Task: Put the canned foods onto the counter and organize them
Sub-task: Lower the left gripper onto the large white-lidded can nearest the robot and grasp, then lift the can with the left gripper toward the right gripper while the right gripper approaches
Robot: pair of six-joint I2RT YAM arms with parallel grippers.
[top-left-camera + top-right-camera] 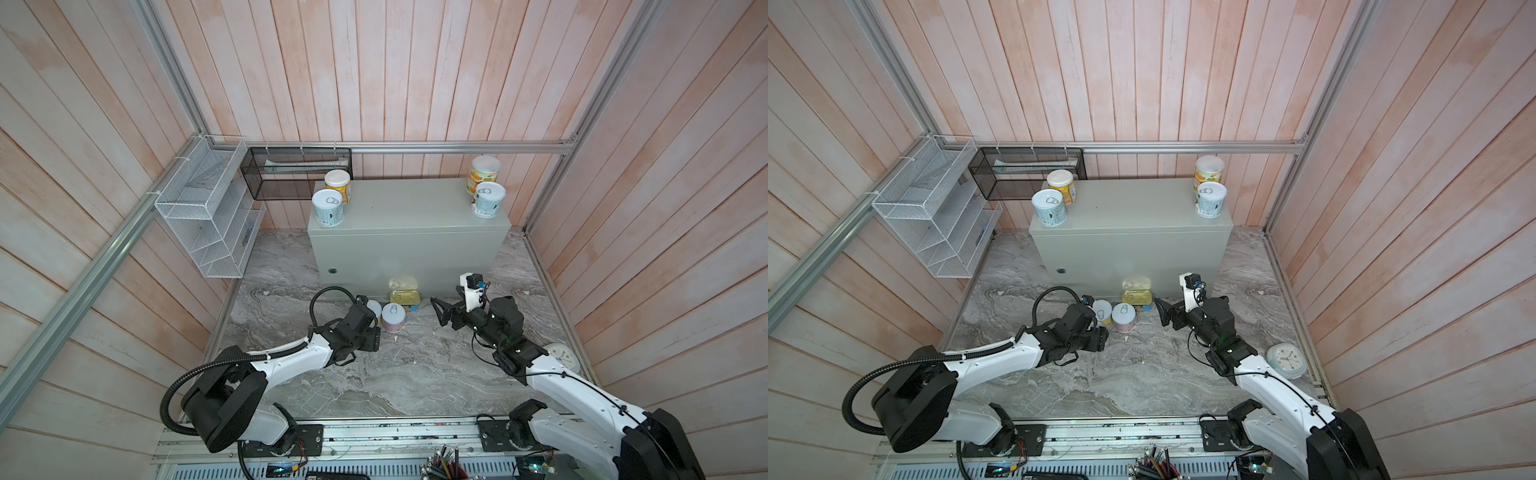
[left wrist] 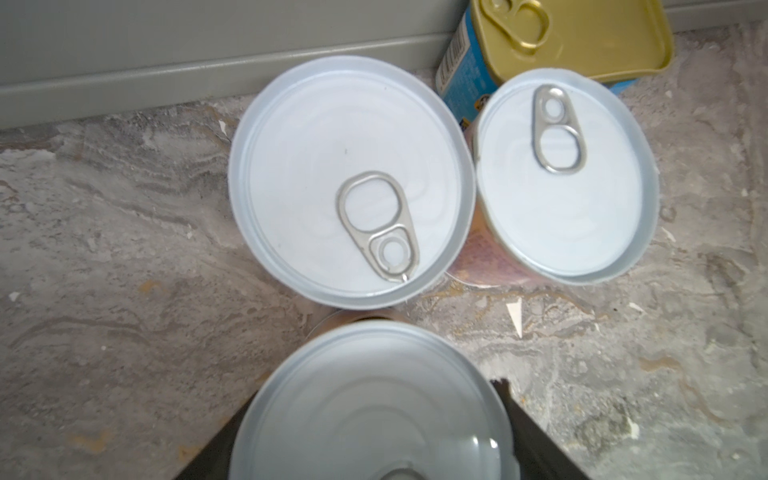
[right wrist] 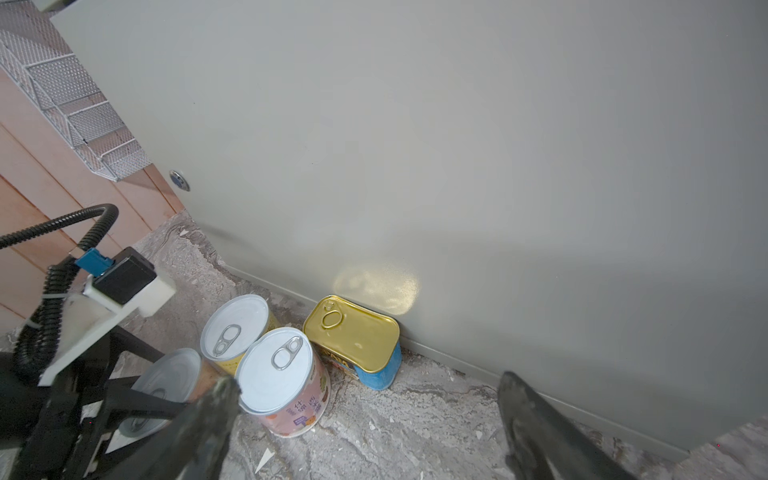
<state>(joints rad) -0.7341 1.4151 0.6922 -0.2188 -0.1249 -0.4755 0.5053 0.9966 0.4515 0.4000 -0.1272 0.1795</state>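
The left gripper point(image 2: 370, 415) is hanging over the marble floor point(image 1: 395, 374) just in front of the counter point(image 1: 407, 203). Its jaws are standing wide about a silver-topped can point(image 3: 168, 376), with one of its dark fingers point(image 2: 532, 436) lying at each side of the rim. They are gripping it.

Just beyond it the yellow can point(image 3: 237, 328) and the pink can point(image 3: 278, 365) are standing rim to rim. The gold-topped tin point(image 3: 353, 332) is sitting against the counter's front base, close beside the pink can.

The right gripper point(image 1: 439, 312) is hovering just right of the tin, jaws spread wide and empty, with bare marble lying under it.

On the counter top the orange-labelled can point(image 1: 337, 185) and the left pale blue can point(image 1: 327, 207) are crowding the left edge, the blue one at the front left corner. The yellow-green can point(image 1: 484, 172) is standing at the rear right corner, and the right pale blue can point(image 1: 489, 203) is standing in front of it along the right edge. The broad middle of the top, between the two pairs, is lying open.
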